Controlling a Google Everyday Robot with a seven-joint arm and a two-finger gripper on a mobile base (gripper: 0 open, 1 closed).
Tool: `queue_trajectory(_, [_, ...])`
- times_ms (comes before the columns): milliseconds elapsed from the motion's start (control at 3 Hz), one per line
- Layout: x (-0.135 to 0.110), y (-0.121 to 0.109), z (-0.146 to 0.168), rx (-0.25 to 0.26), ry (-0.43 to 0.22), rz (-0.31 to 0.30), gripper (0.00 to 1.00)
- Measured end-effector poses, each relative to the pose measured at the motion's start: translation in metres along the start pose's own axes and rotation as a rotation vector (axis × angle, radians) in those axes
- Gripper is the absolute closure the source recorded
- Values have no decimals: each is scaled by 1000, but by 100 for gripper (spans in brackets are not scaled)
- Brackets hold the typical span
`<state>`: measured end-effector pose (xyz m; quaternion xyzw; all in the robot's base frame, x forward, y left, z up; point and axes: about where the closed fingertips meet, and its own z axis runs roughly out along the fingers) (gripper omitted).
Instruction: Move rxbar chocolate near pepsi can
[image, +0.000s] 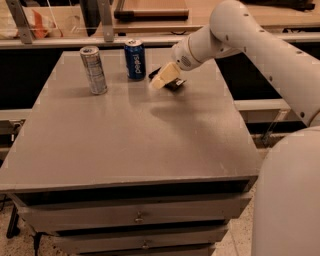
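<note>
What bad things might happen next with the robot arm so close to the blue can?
The end effector sits low over the rxbar chocolate, right beside the pepsi can. If the arm swings left when it lifts off, it might bump the can and tip it over. The bar might also get dragged along and end up farther from the can. The silver can stands farther left, so it is probably safe.

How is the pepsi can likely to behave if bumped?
The pepsi can stands upright on a narrow base, so a high bump would probably tip it; tipped, it could roll. The end effector sits close beside it, over the rxbar chocolate.
</note>
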<state>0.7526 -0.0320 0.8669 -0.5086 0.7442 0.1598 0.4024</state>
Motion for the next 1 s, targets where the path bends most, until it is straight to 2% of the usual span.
queue_trajectory(333, [-1, 3, -9, -80, 17, -40, 0])
queue_trajectory(667, [1, 6, -28, -137, 44, -70, 0])
queue_trajectory(1000, [1, 10, -30, -158, 53, -74, 0])
